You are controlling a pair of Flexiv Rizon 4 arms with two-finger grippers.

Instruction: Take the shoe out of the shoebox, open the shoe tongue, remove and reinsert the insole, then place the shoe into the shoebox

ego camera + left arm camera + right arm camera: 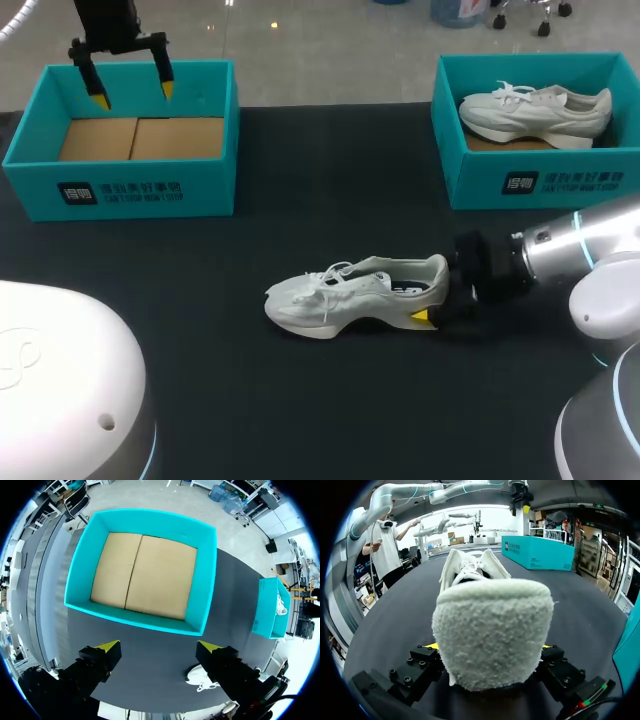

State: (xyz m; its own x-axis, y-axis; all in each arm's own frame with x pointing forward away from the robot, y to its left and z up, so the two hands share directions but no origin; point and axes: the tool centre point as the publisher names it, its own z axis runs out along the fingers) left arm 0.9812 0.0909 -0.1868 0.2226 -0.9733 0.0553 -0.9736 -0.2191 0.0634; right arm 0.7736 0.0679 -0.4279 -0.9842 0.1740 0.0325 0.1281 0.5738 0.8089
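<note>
1. Shoe (340, 295) lies on its sole mid-table (300, 400), out of any box. Long axis runs across the table: toe twd my left, heel twd my right.
2. R gripper (435, 303) comes in low from the right and is clamped on the heel. In the right wrist view both fingers press the fuzzy heel from either side.
3. L gripper (132, 92) hangs above the L shoebox (120, 200) w/ fingers spread wide and nothing between them. That box is empty, only a cardboard floor showing.
4. Key relation: shoe's opening (405, 288) faces up, just ahead of the R gripper, w/ the laces running on twd the toe. R gripper is on the shoe; L gripper is well apart from it, at the far-left corner.
5. My read: work at the opening isn't done yet. It falls to the L arm, since R is busy steadying the heel.
6. In the way: L shoebox's front wall sits between L gripper and shoe, but the gripper is above the rim. Bare tabletop after that.
7. R shoebox (540, 180), far right, holds a 2nd shoe (535, 112), well clear of the work.
</note>
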